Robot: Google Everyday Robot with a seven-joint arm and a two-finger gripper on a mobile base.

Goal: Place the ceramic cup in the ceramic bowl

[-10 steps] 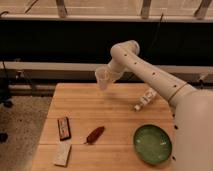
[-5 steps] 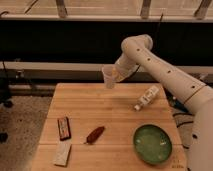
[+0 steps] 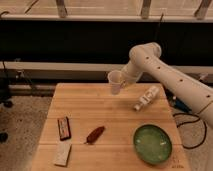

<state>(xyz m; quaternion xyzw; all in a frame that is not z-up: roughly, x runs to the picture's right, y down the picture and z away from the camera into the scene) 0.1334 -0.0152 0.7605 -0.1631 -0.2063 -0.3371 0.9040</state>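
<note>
Camera view, ceramic cup (image 3: 115,82) in hand (image 3: 123,81)

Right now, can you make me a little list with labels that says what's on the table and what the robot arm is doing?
gripper: above the table's far edge, carrying the ceramic cup
ceramic cup: white, in the air, not in the bowl yet
ceramic bowl: green, near right corner of the wooden table
white bottle: lying on its side, right part of the table
red object: near the middle front
dark packet: left
pale packet: front left
</note>
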